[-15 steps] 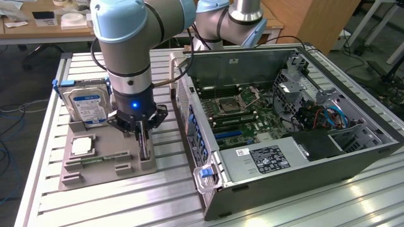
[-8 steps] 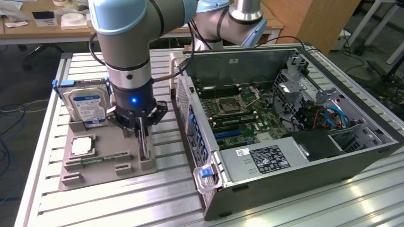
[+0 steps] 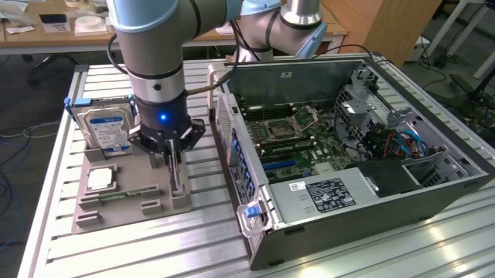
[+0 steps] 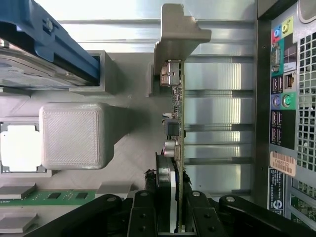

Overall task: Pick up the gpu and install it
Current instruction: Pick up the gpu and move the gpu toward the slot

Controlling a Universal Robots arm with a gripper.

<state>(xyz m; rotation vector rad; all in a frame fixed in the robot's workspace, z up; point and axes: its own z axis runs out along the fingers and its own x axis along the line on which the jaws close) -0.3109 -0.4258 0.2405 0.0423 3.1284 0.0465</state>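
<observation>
The gpu (image 3: 175,176) stands on its long edge in the grey holder (image 3: 138,169), a thin dark card with a silvery bracket (image 4: 177,29) at one end. In the wrist view the gpu (image 4: 177,108) appears edge-on. My gripper (image 3: 168,157) reaches down onto its upper edge away from the hard-drive end. The black fingers (image 4: 165,197) press against both faces of the card, so my gripper (image 4: 176,219) is shut on it. The card's lower edge still sits in the holder's slots.
On the holder are a hard drive (image 3: 108,130) in a blue bracket, a square silver chip (image 3: 101,178) and a green memory stick (image 3: 124,194). The open computer case (image 3: 348,150) lies at the exterior view's right, motherboard (image 3: 286,133) exposed, close beside the holder.
</observation>
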